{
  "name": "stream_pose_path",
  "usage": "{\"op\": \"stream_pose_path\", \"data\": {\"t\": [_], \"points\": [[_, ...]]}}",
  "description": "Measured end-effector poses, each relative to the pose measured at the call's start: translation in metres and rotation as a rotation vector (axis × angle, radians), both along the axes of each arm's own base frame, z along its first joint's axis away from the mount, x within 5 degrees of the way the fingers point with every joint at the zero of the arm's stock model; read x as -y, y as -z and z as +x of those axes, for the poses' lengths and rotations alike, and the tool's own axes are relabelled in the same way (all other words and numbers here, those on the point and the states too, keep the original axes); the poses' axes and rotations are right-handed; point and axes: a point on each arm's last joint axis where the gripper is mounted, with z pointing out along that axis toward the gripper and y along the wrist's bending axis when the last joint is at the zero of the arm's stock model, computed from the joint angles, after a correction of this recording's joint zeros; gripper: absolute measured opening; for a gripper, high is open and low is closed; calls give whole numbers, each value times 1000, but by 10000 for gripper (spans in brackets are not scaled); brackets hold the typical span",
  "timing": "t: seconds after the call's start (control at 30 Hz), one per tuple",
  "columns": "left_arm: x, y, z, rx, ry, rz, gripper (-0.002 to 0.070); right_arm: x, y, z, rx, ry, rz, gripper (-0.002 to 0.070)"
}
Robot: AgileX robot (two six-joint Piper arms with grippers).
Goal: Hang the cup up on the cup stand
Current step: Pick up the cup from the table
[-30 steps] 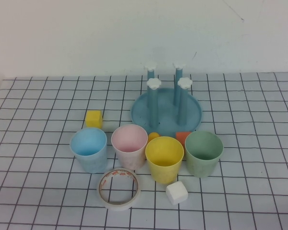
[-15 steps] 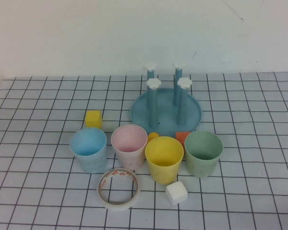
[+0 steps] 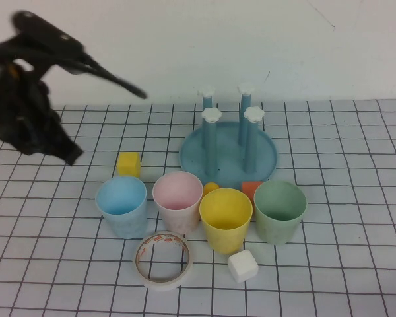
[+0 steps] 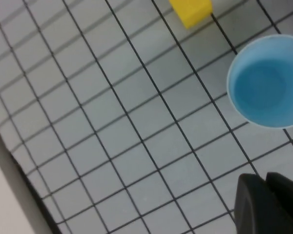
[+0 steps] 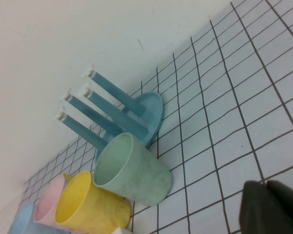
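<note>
The light blue cup point(image 3: 122, 201) stands upright at the left end of a row of cups; it also shows in the left wrist view point(image 4: 266, 83). The blue cup stand point(image 3: 264, 155) with four white-capped pegs stands behind the row and shows in the right wrist view point(image 5: 149, 109). My left gripper point(image 3: 69, 153) is shut and empty, raised above the table to the left of and behind the blue cup, apart from it; its fingers show in the left wrist view point(image 4: 265, 204). My right gripper point(image 5: 264, 207) is shut and empty over bare table right of the green cup; it is outside the high view.
A pink cup point(image 3: 178, 198), a yellow cup point(image 3: 226, 214) and a pale green cup point(image 3: 280, 208) stand right of the blue one. A tape roll point(image 3: 163, 261) and white cube point(image 3: 243, 266) lie in front. A yellow cube point(image 3: 129, 163) and orange cube point(image 3: 251, 188) lie behind.
My left arm has swung into the high view from the left edge and now hangs over the table's left rear. The cups and stand have not moved.
</note>
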Motion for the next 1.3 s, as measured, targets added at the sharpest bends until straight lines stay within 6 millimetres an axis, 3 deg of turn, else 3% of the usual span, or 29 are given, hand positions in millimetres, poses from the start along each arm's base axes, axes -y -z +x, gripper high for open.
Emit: {"op": "stream_pose_path", "data": {"t": [0.17,0.3,0.43,0.63,0.83,0.97,1.07,1.2,1.3], "points": [[20,21,37,-133,-12,14,88,0,0,0,0,0,0,-1],[31,48,65,-207,-41,5,292,0,0,0,0,0,0,-1],[38,78,81,-284,-82,-1,494,0,0,0,0,0,0,-1],[41,112,94,-373,-133,-2,562,0,0,0,0,0,0,-1],[37,129,102,-443,-162,-83,549,0,0,0,4,-4,-18,-1],[39,144,107,-485,-120,-90,495,0,0,0,5,-5,-25,-1],[39,156,110,-507,-97,-65,391,0,0,0,6,-6,-29,-1],[37,162,115,-487,-106,-42,130,0,0,0,7,-7,-34,-1],[35,161,118,-459,-123,-56,35,0,0,0,9,-9,-41,-1]]}}
